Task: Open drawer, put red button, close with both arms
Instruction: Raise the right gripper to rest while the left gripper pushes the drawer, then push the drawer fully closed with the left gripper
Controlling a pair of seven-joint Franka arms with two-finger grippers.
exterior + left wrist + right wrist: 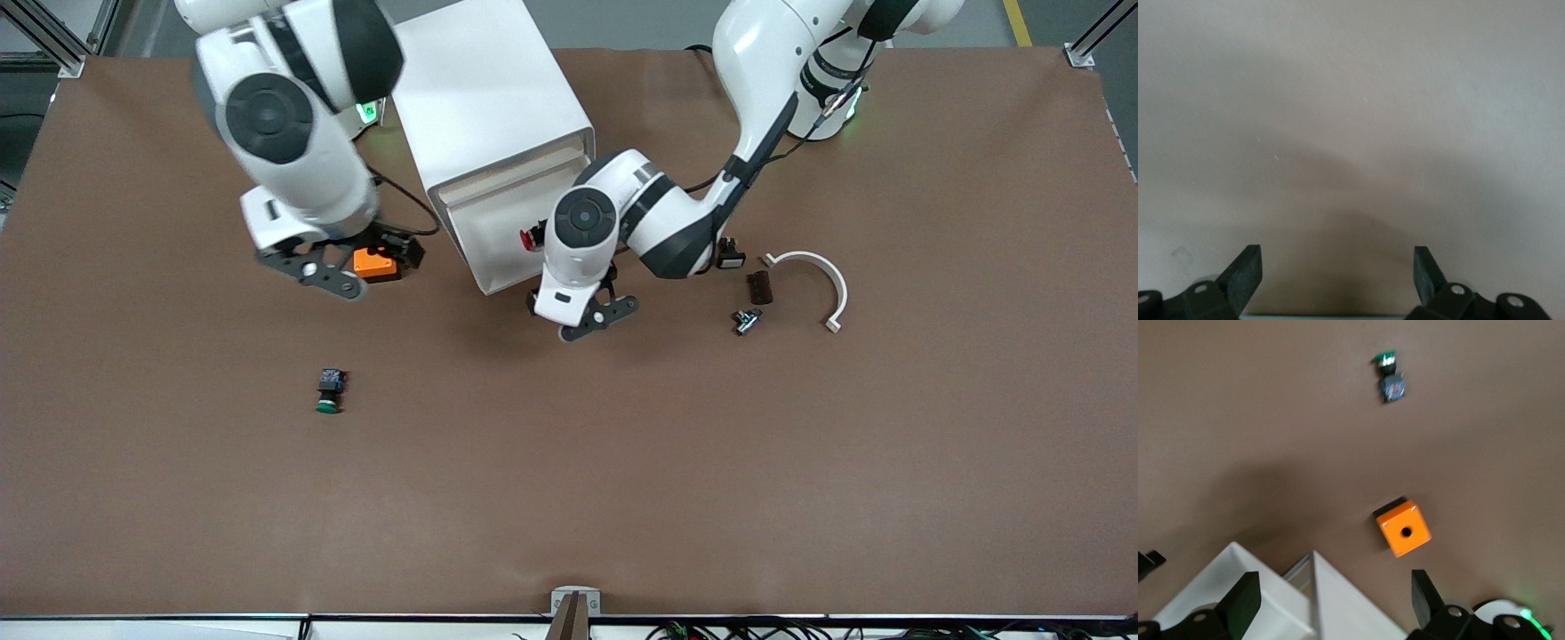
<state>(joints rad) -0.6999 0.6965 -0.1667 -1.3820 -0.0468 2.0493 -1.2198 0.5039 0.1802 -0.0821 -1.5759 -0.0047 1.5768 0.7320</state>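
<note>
Green-capped button (329, 391) lies alone on the brown bench (569, 498), nearer the front camera than the cabinet and toward the right arm's end. Closer to the cabinet, the left gripper (594, 318) hangs just in front of the open drawer (493, 233), its fingers (1245, 275) spread wide and holding nothing; its wrist view shows only bare bench. The drawer is pulled out from the white cabinet (484, 98), and the red button (531, 237) sits in it, at the edge toward the left arm's end, partly hidden by the left arm. Beside the cabinet, toward the right arm's end, the right gripper (331, 276) hovers over a small orange box (374, 263), fingers (1239, 603) apart and empty. Its wrist view shows the hole in the box top, which the front view does not. A curved white bracket (822, 280) and small dark parts (757, 287) lie toward the left arm's end. No writing is legible.
</note>
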